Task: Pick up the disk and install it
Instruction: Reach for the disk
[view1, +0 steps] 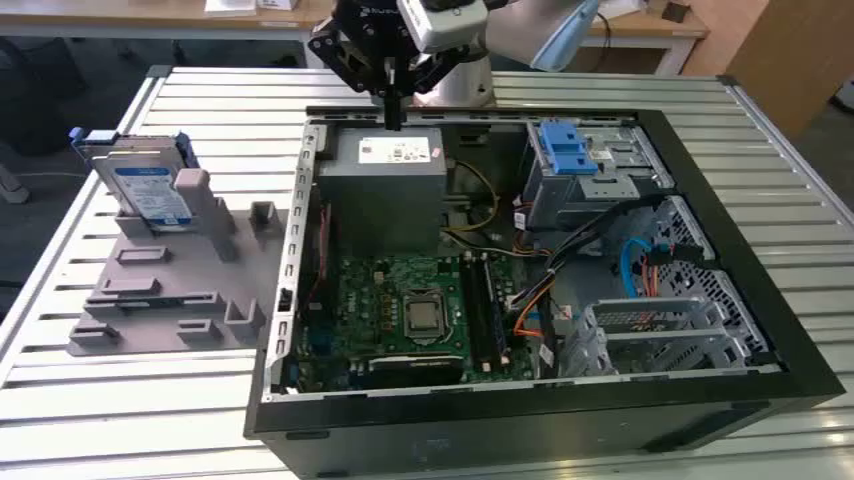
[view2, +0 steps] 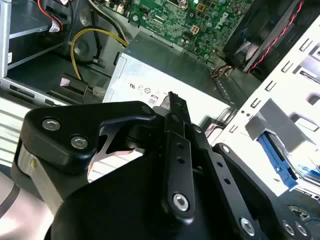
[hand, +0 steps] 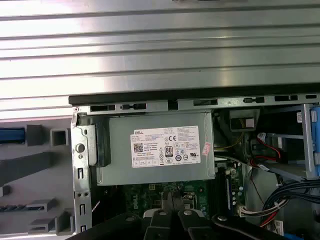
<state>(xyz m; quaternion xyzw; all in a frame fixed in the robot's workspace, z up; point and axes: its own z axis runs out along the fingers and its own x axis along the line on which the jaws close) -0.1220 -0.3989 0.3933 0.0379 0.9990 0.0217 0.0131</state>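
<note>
Silver disk (view1: 144, 190) upright in holder (view1: 160, 290) | gripper (view1: 394, 118) pinched together (empty), well apart, over grey box (view1: 387, 185)

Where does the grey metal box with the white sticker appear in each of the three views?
Exterior view: the grey box stands at the computer case's far side, toward the exterior view's left, under the gripper.
First wrist view: sticker toward the camera, between the case rim and the motherboard.
Second wrist view: just beyond the gripper's tip.
Shared landmark: the green motherboard, bordering the box.
</note>
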